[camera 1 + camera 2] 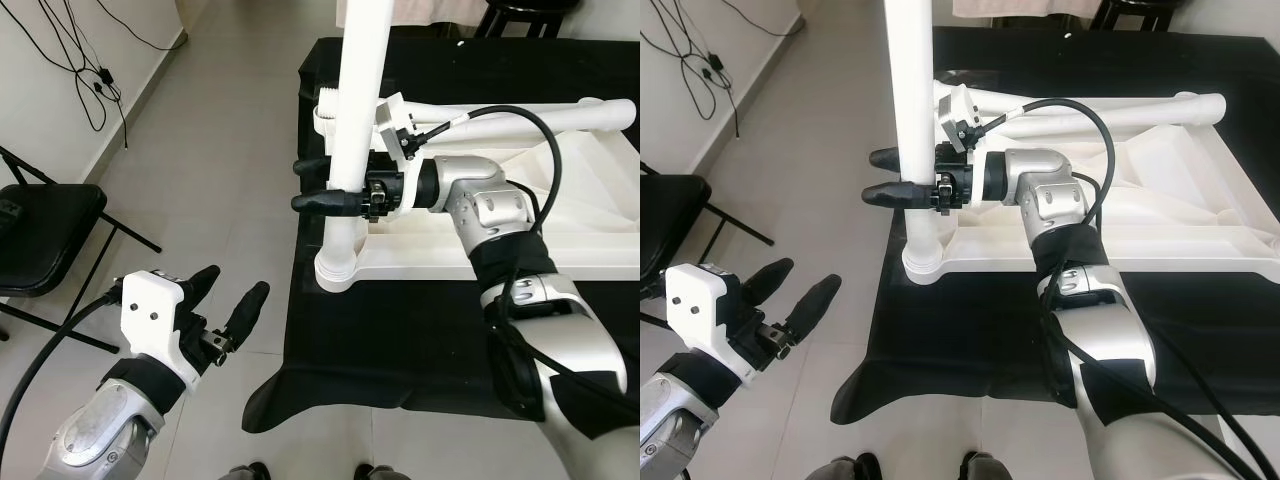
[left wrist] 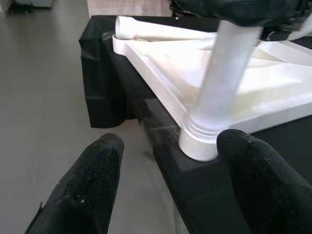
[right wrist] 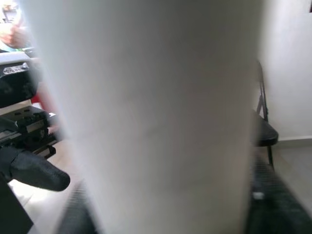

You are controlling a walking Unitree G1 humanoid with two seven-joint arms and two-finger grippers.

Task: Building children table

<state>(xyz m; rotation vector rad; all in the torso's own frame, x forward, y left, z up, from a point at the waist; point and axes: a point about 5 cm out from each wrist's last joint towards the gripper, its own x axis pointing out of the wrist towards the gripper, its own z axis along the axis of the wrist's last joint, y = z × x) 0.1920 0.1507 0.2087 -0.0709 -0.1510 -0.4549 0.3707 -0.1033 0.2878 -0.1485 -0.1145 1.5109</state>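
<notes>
From my left eye view: my right gripper [image 1: 322,186] has its two black fingers clamped either side of the white table leg [image 1: 358,100], which stands upright in the corner socket [image 1: 336,268] of the upside-down white tabletop [image 1: 560,225]. That tabletop lies on a black cloth [image 1: 400,340] over a raised table. My left gripper [image 1: 228,298] hangs low off the cloth's edge, fingers spread and holding nothing. A black folding chair [image 1: 45,235] sits off to my left, near some cables [image 1: 85,65] by the wall.

Right eye view, same deal: a second leg [image 1: 1110,108] lies flat along the far side of the tabletop, not standing yet.

Left wrist view: my spread fingers [image 2: 83,190] frame the socket collar [image 2: 200,141], and the leg looks seated in it, though I can't tell how deep it goes.

Right wrist view: pretty much just the leg, blurry and pressed right up close, so the pinch looks firm.

My take on doing this well: keep the leg dead vertical while it gets pushed or twisted home, since any lean could jam it. The free left gripper could probably brace the collar so the tabletop doesn't slide on the cloth.

Containers: the socket's the only thing that counts, and it holds the leg
</notes>
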